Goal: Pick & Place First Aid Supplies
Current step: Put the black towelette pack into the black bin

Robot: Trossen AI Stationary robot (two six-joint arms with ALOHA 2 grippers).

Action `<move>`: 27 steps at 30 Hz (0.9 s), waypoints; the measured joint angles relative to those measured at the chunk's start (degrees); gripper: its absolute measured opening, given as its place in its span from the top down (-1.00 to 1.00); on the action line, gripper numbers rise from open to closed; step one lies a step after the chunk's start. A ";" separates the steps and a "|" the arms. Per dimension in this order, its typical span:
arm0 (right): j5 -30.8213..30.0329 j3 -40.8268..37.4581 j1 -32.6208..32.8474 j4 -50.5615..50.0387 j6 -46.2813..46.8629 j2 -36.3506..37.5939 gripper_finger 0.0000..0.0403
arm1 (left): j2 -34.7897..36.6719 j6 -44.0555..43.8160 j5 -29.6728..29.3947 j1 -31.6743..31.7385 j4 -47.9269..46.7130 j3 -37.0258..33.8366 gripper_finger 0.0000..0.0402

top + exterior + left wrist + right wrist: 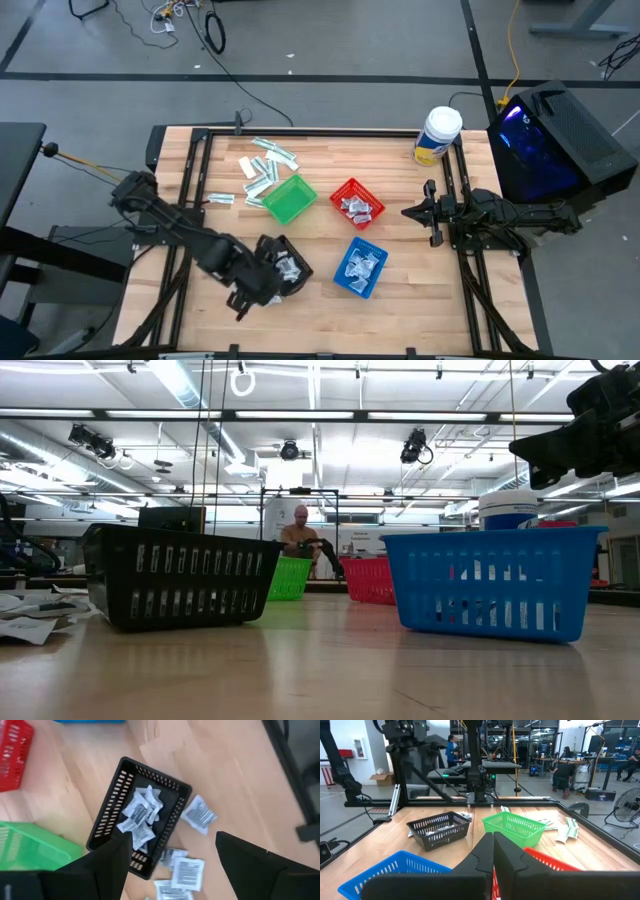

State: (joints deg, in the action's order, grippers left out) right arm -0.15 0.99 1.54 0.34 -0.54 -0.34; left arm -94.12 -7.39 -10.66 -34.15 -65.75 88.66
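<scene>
Packets (pixel 141 815) lie heaped in the black basket (pixel 107 812) near the table's front left, more spilled beside it, so the left gripper (pixel 170 865), hovering open-fingered above, should descend squarely over one loose packet (pixel 188 872).

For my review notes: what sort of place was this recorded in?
Most likely a robotics lab or workshop: a wooden table with sorting baskets, further metal-framed workstations behind it, people at desks in the background, and an open industrial ceiling with strip lights.
</scene>
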 joint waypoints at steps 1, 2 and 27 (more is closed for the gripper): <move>-0.01 0.00 -0.02 0.00 0.00 0.00 0.94 | 0.19 -1.37 -0.93 -0.62 0.28 0.00 -0.46; 0.01 -0.02 -0.02 0.00 0.00 0.00 0.94 | 0.36 -2.72 -1.97 -1.17 0.69 0.00 -0.46; 0.01 0.00 -0.02 0.00 0.00 0.00 0.94 | 6.57 -20.94 -3.59 -13.92 25.25 -23.06 -0.46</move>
State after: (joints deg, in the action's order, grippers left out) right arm -0.14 0.99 1.52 0.34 -0.53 -0.34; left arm -87.55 -28.33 -14.26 -48.07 -40.50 65.61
